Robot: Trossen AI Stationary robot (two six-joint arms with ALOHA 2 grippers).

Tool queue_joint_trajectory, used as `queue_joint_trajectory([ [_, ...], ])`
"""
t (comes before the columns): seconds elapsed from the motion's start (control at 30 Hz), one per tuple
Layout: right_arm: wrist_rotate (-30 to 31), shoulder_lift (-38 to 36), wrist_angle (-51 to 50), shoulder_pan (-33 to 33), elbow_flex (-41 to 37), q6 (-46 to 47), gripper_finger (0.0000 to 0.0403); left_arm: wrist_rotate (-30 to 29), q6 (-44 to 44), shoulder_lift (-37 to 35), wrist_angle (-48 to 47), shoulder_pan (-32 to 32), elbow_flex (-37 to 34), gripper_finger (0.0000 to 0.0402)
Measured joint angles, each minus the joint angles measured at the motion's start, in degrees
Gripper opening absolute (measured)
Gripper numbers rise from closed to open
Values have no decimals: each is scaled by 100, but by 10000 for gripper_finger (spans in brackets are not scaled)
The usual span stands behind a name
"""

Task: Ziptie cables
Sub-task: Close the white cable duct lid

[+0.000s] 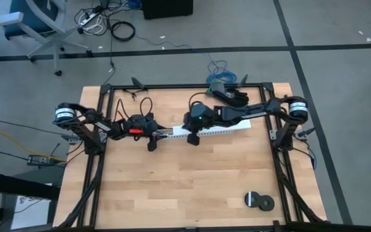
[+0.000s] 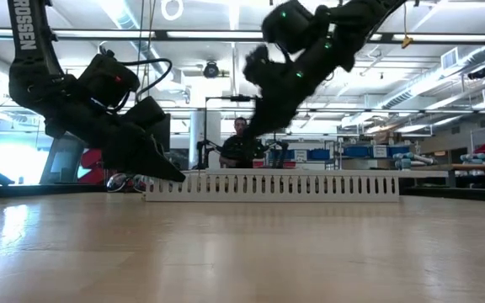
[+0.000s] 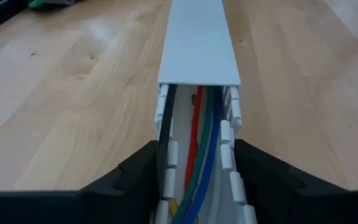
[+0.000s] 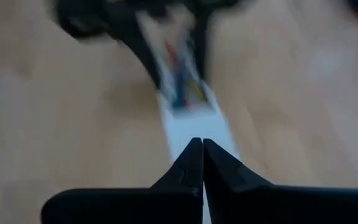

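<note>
**Q:** Where do the cables lie, and what holds them?

**A:** The cables [image 3: 201, 155], red, green, blue and black with a touch of yellow, run inside a white slotted channel [image 1: 221, 131] lying on the wooden table [image 1: 185, 187]. A flat white cover [image 3: 197, 43] closes most of the channel; only the end nearest the left arm stands uncovered. The left gripper [image 3: 194, 186] straddles that open end, its fingers [image 3: 132, 174] spread just outside the slotted walls on both sides, touching or nearly so.

**Q:** And the right arm?

**A:** The right gripper [image 4: 202, 155] hangs over the covered part, its fingertips pressed together on nothing.

**Q:** How far along is the work?

**A:** Judged from this layout, the cables are routed and mostly enclosed, yet no ziptie shows around them in any view. The binding itself appears not yet done. A black roll [image 1: 259, 201] rests near the table's corner, well apart from both arms.
</note>
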Motion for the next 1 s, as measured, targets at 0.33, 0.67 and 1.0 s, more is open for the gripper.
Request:
queue_joint_trajectory([
  [0.33,-742,1295,902,-334,288,271,0,15,-54,0,47,5,-16,205],
  [0.67,-675,908,855,-95,785,-427,0,39,-72,4,55,0,-4,205],
  [1.0,-300,589,-629,-256,229,139,0,55,-64,2,55,0,-3,205],
])
